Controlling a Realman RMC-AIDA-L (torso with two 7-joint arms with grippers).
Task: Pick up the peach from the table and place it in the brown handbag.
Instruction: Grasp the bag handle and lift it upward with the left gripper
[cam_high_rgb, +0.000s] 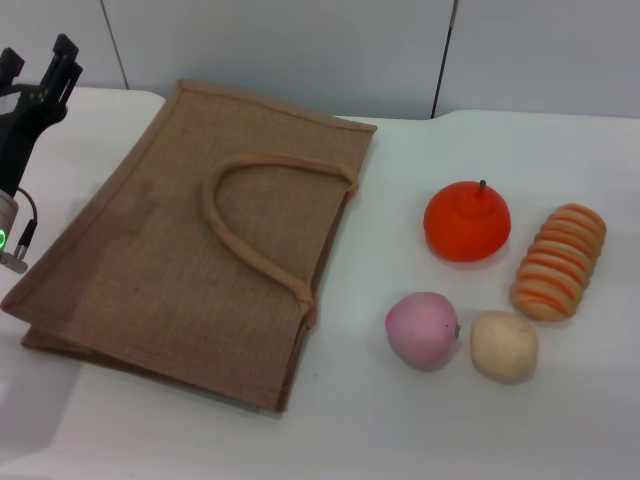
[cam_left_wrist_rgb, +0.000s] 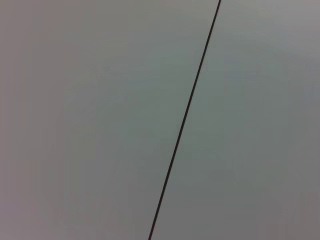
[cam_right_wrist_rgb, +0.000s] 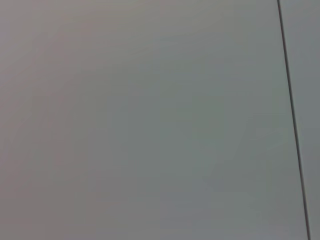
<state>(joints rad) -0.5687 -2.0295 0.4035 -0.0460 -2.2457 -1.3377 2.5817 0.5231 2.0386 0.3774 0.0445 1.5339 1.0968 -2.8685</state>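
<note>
So we are sitting at the very start: the peach (cam_high_rgb: 423, 329) is lying untouched on the worktop (cam_high_rgb: 400, 430), just beside the bag (cam_high_rgb: 190, 250). Our left tool (cam_high_rgb: 40, 62) is hovering beyond the bag's far corner, prongs seemingly spread; the right is unseen. Next we need a reach. The peach is round, its green stem end pointing right; the bag is lying flat, handles toward it.

At the far left edge of the head view, only the left arm (cam_high_rgb: 15, 150) shows. Its gripper (cam_high_rgb: 38, 62) is matte black, with 2 slim, blocky fingers (cam_high_rgb: 62, 58) ending in squared tips. Below sits a dark angular housing, then a silver-grey cylindrical wrist section carrying a small green light. A thin black cable loops from it to a small metallic plug.
</note>
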